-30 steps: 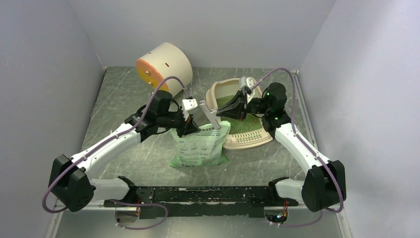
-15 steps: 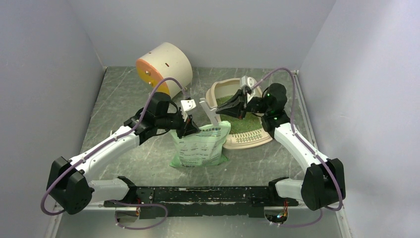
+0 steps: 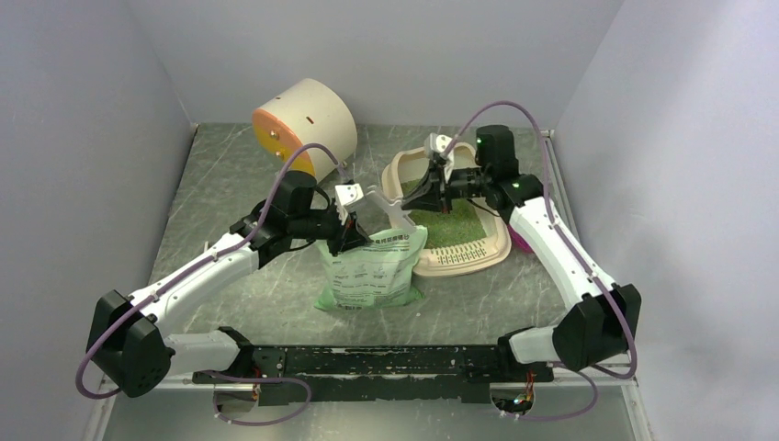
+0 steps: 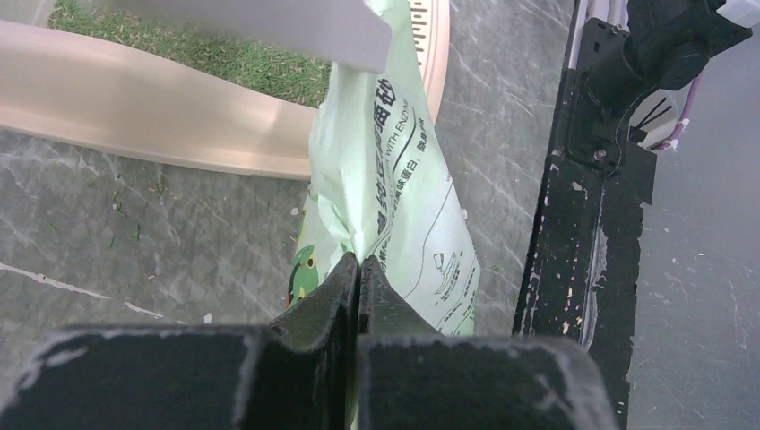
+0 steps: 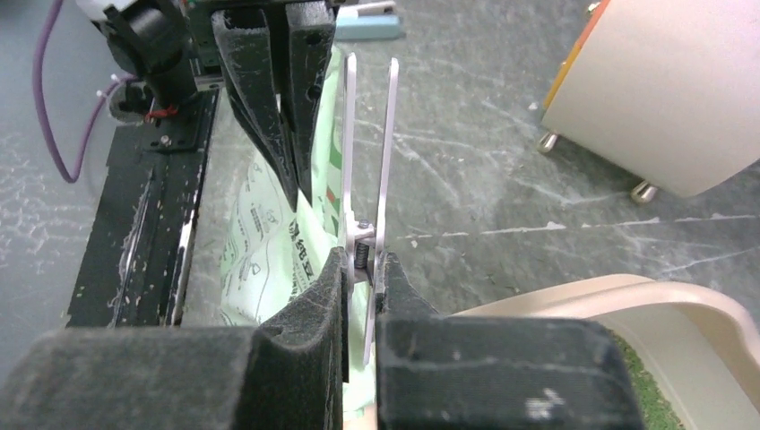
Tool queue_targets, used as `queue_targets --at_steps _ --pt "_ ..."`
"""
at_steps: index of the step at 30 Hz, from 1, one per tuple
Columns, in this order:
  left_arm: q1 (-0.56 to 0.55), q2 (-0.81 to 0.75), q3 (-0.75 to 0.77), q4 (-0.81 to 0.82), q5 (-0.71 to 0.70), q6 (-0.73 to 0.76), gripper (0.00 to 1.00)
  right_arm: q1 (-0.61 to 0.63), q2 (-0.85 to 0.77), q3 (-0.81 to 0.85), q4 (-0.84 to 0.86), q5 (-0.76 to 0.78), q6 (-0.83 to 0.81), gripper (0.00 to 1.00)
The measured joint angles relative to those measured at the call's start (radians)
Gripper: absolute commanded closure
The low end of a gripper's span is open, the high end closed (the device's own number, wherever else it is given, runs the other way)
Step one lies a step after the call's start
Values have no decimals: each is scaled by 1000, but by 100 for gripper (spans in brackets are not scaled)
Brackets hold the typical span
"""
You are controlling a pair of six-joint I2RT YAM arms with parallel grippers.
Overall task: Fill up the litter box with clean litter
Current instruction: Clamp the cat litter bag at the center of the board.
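The beige plastic litter box [image 3: 462, 263] with a slotted ledge is sitting toward the far right of the grey table [image 3: 230, 184], holding a green artificial-grass mat, its far end hiding behind the right gripper [image 5: 361, 269], whose jaws are pinching a white spring clip [image 5: 389, 152], while the left gripper [image 4: 358, 269] is squeezing the top of the light-green printed bag [image 4: 394, 179].

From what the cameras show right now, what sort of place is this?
Probably a robot test booth, not a home: plain walls close in a marble-patterned table, two arms are bolted to a black rail, and a litter box and printed bag look like staged props.
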Motion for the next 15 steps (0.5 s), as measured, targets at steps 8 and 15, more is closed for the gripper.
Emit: queue_targets --at_steps 8,15 --pt "0 0 0 3 0 -1 95 117 82 75 -316 180 -181 100" --pt "1 0 0 15 0 0 95 119 120 214 -516 302 -248 100"
